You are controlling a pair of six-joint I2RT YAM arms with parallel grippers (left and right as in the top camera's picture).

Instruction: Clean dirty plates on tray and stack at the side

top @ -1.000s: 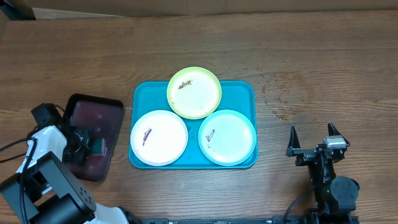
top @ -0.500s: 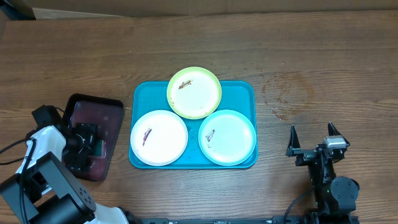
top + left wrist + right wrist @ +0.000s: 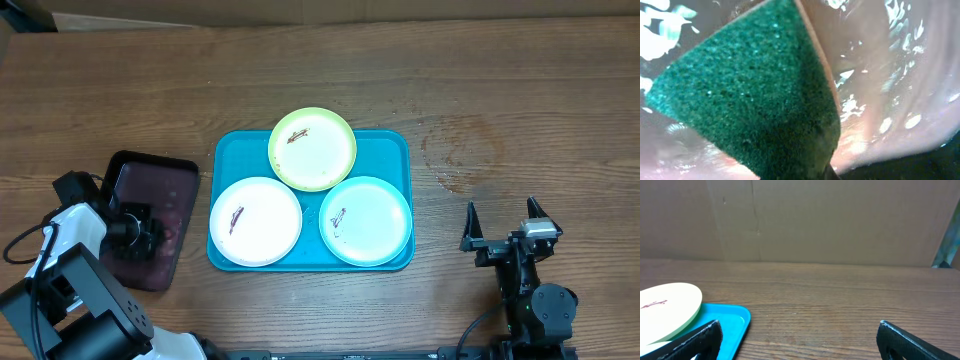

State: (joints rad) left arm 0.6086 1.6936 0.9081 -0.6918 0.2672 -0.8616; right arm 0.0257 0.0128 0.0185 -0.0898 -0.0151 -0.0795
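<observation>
Three plates, the white plate [image 3: 255, 221], the yellow-green plate [image 3: 312, 149] and the teal-rimmed plate [image 3: 366, 220], are found unmoved on the turquoise tray [image 3: 400, 140]. They lie well to the right of the left gripper [image 3: 135, 228] and to the left of the right gripper [image 3: 501, 215], each marked by a dark smear. Within the last second the left gripper was spread wide over the maroon tray [image 3: 150, 180] and has been closed almost shut above the green sponge [image 3: 750, 95], which is now hidden beneath it from overhead. The right gripper is held with fingers apart, empty. Wiping is yet to begin; nothing has been cleaned or stacked.
</observation>
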